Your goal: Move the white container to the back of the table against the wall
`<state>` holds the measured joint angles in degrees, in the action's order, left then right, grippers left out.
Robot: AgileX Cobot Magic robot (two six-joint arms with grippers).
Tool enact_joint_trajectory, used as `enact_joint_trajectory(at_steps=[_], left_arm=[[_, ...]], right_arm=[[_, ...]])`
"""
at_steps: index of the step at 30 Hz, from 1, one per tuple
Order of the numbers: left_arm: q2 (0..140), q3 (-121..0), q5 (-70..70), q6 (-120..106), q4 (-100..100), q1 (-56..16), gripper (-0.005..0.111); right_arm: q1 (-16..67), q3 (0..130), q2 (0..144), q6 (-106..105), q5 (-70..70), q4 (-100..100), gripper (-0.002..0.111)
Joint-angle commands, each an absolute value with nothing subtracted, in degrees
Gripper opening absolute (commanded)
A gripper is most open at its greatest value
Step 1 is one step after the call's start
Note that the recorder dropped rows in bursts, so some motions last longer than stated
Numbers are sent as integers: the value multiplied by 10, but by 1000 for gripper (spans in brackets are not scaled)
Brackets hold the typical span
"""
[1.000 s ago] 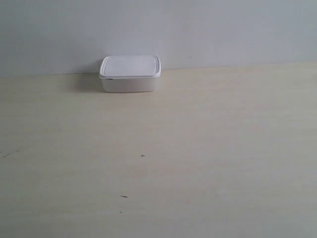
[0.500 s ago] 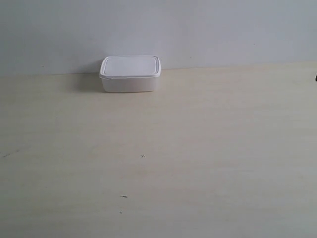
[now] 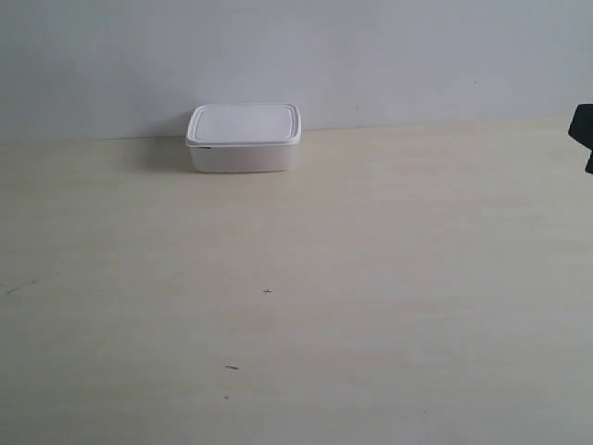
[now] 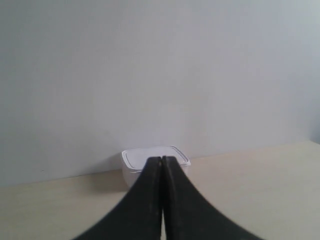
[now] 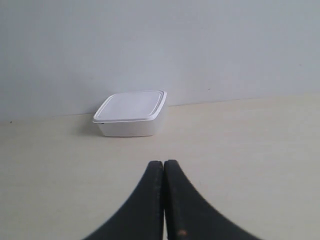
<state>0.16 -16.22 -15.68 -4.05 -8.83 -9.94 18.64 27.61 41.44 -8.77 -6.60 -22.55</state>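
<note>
The white container (image 3: 244, 137) with its lid on stands at the back of the cream table (image 3: 371, 278), against the grey-white wall (image 3: 371, 56). It also shows in the left wrist view as the white container (image 4: 135, 160), partly behind the fingers, and in the right wrist view as the white container (image 5: 130, 113). My left gripper (image 4: 162, 159) is shut, empty, well short of the box. My right gripper (image 5: 163, 162) is shut too, holding nothing, some way in front of the box. A dark bit of the arm at the exterior view's right (image 3: 584, 130) pokes in at the edge.
A few tiny dark specks (image 3: 267, 291) mark the tabletop. The wall runs along the whole back edge of the table.
A dark part of an arm has come into the exterior view at its right edge. The container has not moved.
</note>
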Motion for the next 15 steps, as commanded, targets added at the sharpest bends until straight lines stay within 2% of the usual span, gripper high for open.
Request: enact_joint_trajectory(at_steps=[1,10,15], left_arm=[[0,-159,-161,-40,-86,-97,0],[0,-159,-161,-40,-86,-97,0],[0,-148,-249,0,-89,-97,0]], right_arm=[[187,273,415,-89,-68,-226,0],[187,271,415,-89,-67,-226,0],[187,221,350,-89,33,-206,0]])
